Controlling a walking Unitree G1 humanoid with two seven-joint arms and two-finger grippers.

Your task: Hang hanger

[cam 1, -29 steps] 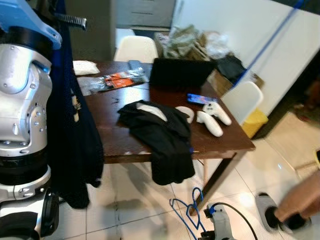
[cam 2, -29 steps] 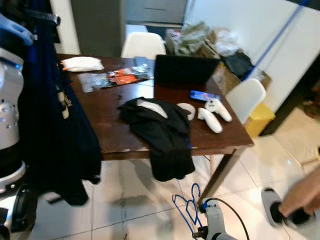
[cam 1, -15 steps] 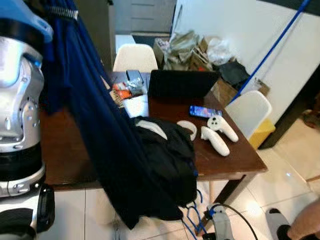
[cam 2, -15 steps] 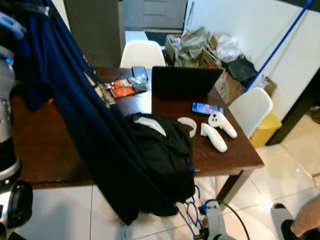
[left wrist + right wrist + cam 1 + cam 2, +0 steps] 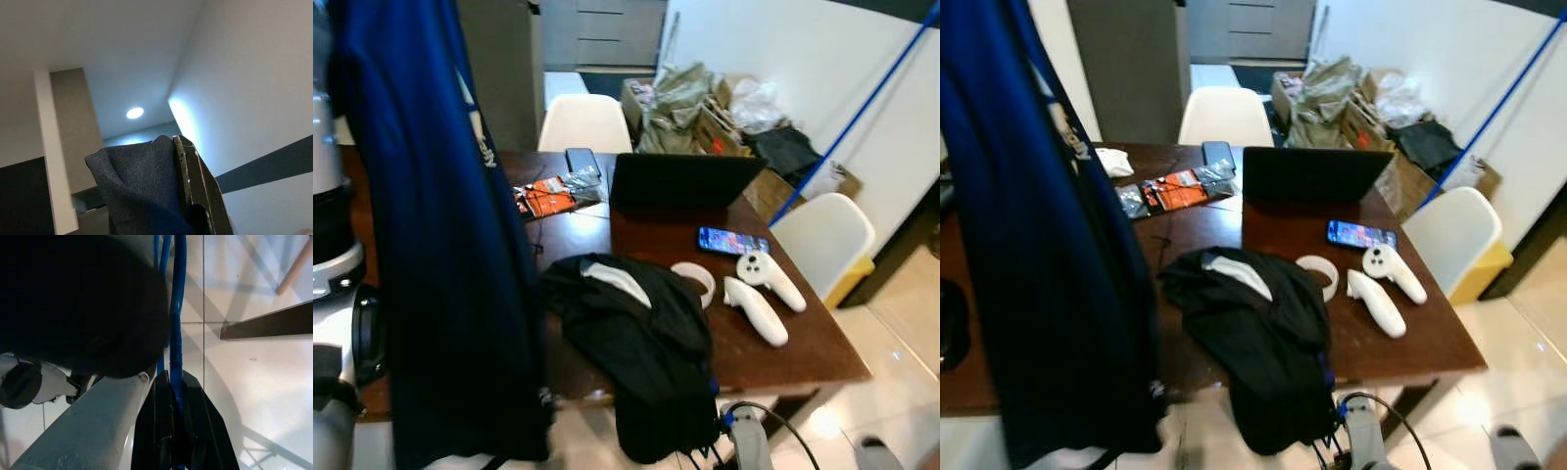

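Since a second ago the view has swung and risen, so the camera moved; separately, the dark blue garment (image 5: 431, 245) now hangs straight down at the robot's left, where half a second ago it swept diagonally across the table. Judgement: the garment has been lifted high and is settling, which suits carrying it toward a rail.

Left gripper (image 5: 188, 186): pointed at the ceiling, one black finger visible with blue fabric bunched tight against it; it appears clamped on the garment's top, though the second finger is hidden.

Right gripper (image 5: 171, 431): low near the tiled floor, its two fingers pinched narrow on a blue hanger (image 5: 177, 323) whose wire runs up between them. So the hanger is held down at the robot's right, beside the table leg (image 5: 264, 325).

Surroundings on the brown table (image 5: 803, 343): black garment (image 5: 641, 343) draped over the near edge, open laptop (image 5: 680, 179), phone (image 5: 732, 240), two white controllers (image 5: 764, 299), snack packets (image 5: 548, 194). White chairs (image 5: 582, 122) behind and at right.

No rail is visible; the hanging blue cloth blocks the left field, and the black garment overhangs close to the hanger.
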